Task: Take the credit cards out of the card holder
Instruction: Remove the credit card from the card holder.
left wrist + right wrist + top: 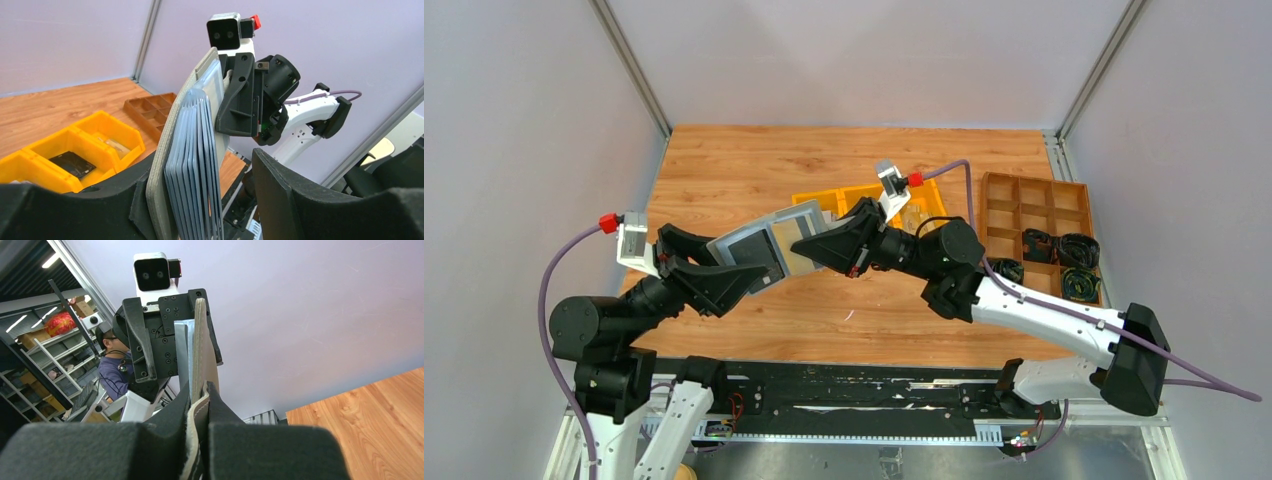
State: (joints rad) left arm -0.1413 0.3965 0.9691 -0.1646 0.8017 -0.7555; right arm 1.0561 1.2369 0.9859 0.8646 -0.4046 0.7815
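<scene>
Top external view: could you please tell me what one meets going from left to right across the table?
left gripper → card holder → right gripper → brown compartment tray

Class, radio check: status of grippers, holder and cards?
Right gripper shut on holder. Left gripper open around holder, cards. Cards inside, aloft. Nothing blocking.

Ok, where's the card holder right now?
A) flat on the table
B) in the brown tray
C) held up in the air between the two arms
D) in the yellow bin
C: the card holder is up off the table, one edge pinched by the right gripper, with its stack of cards between the spread fingers of the left gripper.
</scene>
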